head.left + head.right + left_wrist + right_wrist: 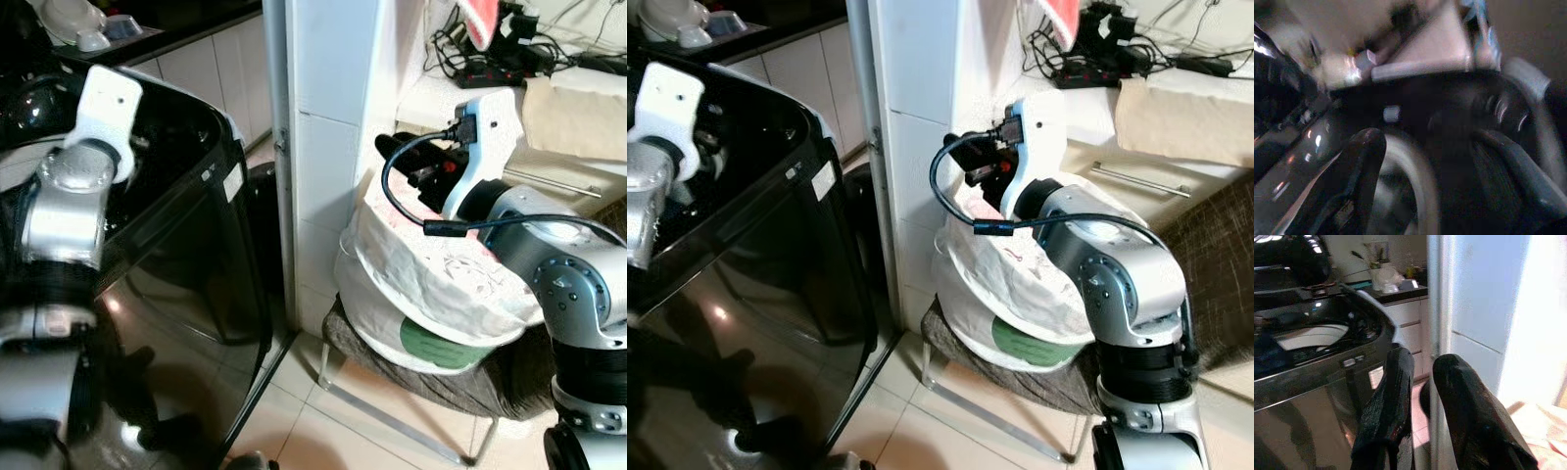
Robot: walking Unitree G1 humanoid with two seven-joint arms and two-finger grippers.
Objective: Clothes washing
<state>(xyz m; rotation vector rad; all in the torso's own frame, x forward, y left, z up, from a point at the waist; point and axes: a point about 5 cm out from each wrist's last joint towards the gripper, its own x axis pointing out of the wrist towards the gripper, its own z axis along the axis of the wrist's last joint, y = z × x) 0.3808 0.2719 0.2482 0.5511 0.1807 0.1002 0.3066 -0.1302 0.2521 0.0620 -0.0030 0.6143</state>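
The black top-loading washing machine [196, 196] stands at the left with its top open. My left arm reaches over its opening; the left gripper [1430, 142] is open above the drum, with nothing between its fingers. On a chair at the right sits a white bag of laundry [431, 274], bulging, with a green patch [431, 345] low on it. Just over the bag's top hovers my right gripper [416, 171]. In the right wrist view its fingers [1396, 396] stand slightly apart, holding nothing, pointing towards the machine's drum [1308, 335].
A white tiled pillar [333, 147] stands between the machine and the bag. The chair's metal legs [392, 416] rest on the tiled floor. A power strip with cables [490, 69] lies on the shelf behind the bag. Bowls [88, 24] sit on the far counter.
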